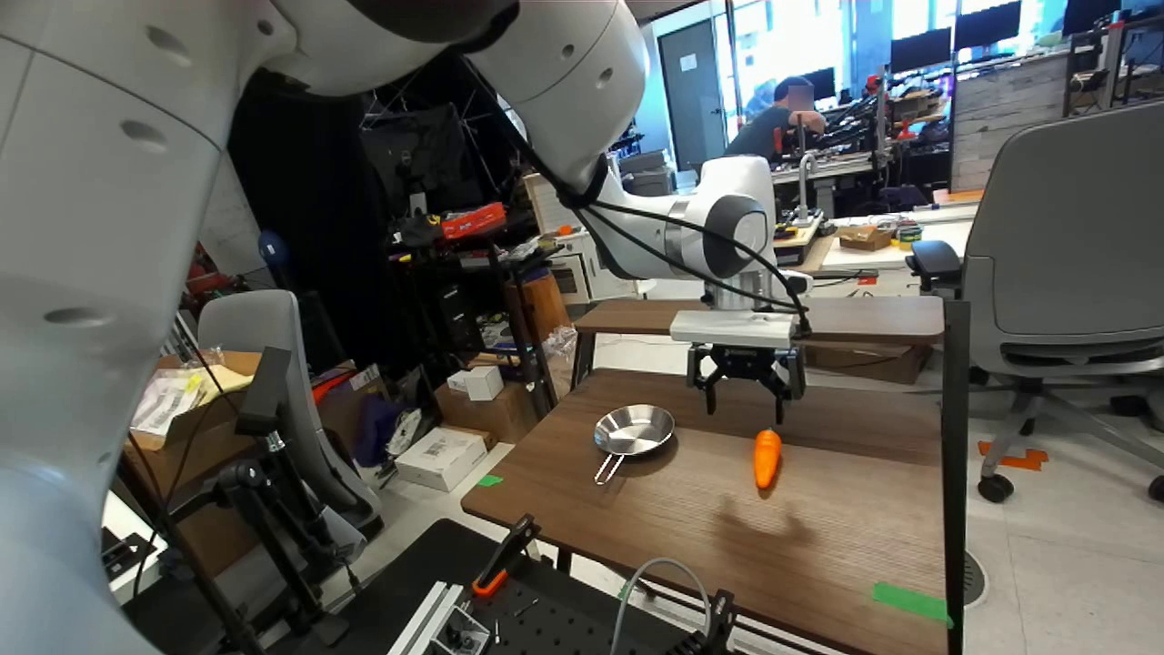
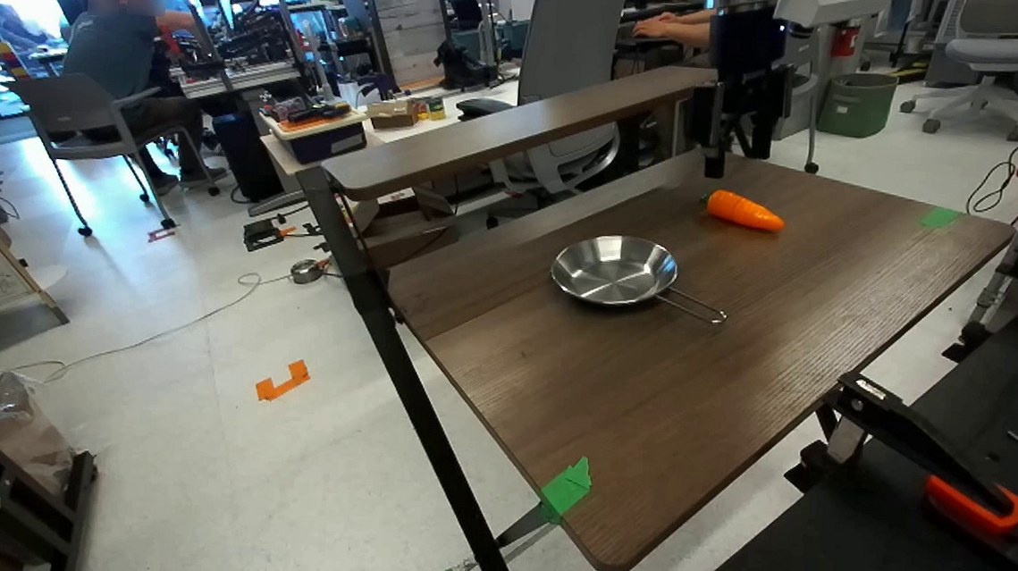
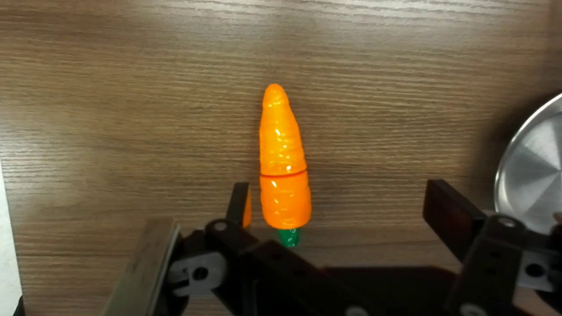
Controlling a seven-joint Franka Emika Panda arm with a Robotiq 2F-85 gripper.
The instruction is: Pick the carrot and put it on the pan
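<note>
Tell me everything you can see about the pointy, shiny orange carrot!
The bright orange, tapered carrot looks like shiny plastic, with shallow ridges, a thin seam across its thicker half and a short green stem. It lies on its side on the brown wood-grain table, apart from the round silver metal pan. The open black gripper hangs near its stem end; only the table touches it.

Carrot (image 3: pixel 284 162) looked like glossy plastic to me, faint ridges catching the light, and the stub (image 3: pixel 289 237) on its fat end was shiny too. The pan (image 2: pixel 613 270) was bare polished metal, brushed-looking radial sheen inside. Tabletop (image 2: pixel 672 386) had a wood-grain finish, mostly matt, satiny where light hit. My gripper (image 1: pixel 746 409) looked dull, the arm's shell (image 1: pixel 109 246) like smooth plastic.
</note>
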